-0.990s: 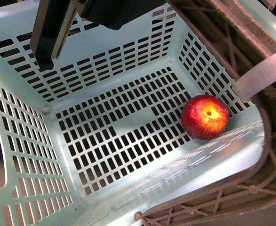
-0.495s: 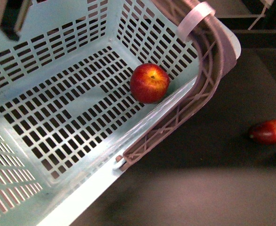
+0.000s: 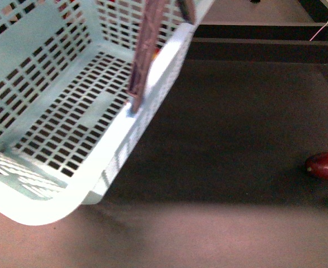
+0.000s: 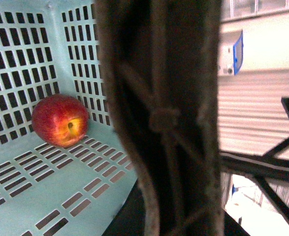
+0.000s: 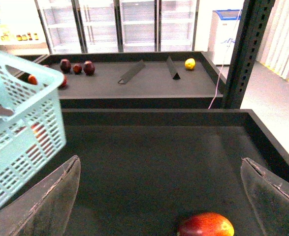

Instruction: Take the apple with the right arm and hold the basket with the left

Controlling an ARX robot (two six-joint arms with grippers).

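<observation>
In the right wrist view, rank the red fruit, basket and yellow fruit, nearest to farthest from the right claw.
1. Red fruit, close in by the open right claw.
2. Basket, further out, on the robot's left.
3. Yellow fruit, on the far shelf.

Basket (image 3: 52,111) shifted left in front view; apple (image 4: 60,120) now mostly hidden behind handle (image 3: 144,56).

A grocery shop is suggested: glass-door fridges (image 5: 119,24) are lined up along the back wall, a white chest freezer (image 5: 222,29) is set beside them, loose fruit (image 5: 77,67) is laid out in dark display trays (image 5: 149,86), and a plastic shopping basket (image 5: 21,132) is seen.
</observation>
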